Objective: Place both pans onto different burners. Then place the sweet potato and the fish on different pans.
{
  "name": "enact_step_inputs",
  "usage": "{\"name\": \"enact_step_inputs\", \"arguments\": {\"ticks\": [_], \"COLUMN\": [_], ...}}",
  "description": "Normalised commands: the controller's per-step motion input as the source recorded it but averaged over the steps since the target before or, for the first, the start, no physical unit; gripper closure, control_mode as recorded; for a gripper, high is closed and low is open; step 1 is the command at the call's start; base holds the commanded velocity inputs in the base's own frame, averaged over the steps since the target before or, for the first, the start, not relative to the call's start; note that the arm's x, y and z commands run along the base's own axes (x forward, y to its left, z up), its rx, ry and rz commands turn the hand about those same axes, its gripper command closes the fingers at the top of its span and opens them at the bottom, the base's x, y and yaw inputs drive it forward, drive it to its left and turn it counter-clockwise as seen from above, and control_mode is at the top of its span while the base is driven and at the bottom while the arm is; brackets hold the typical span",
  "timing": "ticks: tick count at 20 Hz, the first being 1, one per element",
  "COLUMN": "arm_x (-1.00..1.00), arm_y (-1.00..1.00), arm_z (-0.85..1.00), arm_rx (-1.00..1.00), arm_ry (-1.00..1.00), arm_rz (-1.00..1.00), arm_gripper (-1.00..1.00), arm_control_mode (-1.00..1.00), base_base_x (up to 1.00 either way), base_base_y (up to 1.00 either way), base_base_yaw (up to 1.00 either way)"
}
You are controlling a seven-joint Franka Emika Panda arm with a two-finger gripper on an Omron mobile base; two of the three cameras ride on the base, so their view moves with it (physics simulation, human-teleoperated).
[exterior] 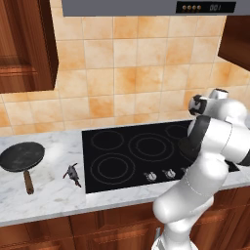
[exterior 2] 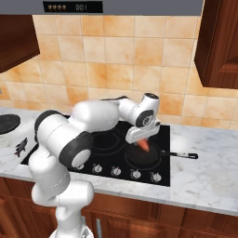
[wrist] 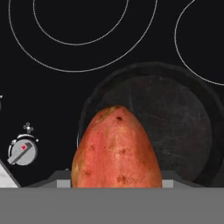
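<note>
My gripper (exterior 2: pixel 142 141) is shut on the sweet potato (exterior 2: pixel 145 145), an orange-red lump hanging just above the pan with the thin dark handle (exterior 2: pixel 139 159). That pan sits on the right front of the black cooktop (exterior 2: pixel 111 139). In the hand view the sweet potato (wrist: pixel 116 148) stands large over the pan's (wrist: pixel 175 127) near rim. The other pan, with a brown wooden handle (exterior: pixel 22 156), lies on the marble counter left of the cooktop. The small grey fish (exterior: pixel 73 172) lies on the counter between that pan and the cooktop's edge. Ring burners (exterior: pixel 149 146) mark the glass.
Small silver knobs (exterior: pixel 151 176) line the cooktop's front edge, and one knob (wrist: pixel 22 151) shows in the hand view. A range hood (exterior: pixel 146 7) hangs overhead, with wooden cabinets (exterior: pixel 24 44) on both sides. Marble counter (exterior 2: pixel 209 162) extends right of the cooktop.
</note>
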Motion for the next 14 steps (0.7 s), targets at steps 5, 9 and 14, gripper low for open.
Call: {"name": "enact_step_inputs", "arguments": {"ticks": [5,9,14], "arm_x": [0.07,0.08,0.14], "arm_y": [-0.02,0.0,0.0], "arm_z": [-0.35,-0.36,-0.28], "arm_rx": [0.0,-0.01,0.0], "arm_ry": [-0.01,0.0,0.0], "arm_rz": [0.0,0.0,0.0], "arm_gripper": [1.0,1.0,1.0], "arm_control_mode": [-1.0,-1.0,-1.0], "base_base_x": [0.0,0.0,0.0], "base_base_y": [0.0,0.0,0.0], "base_base_yaw": [0.0,0.0,0.0]}}
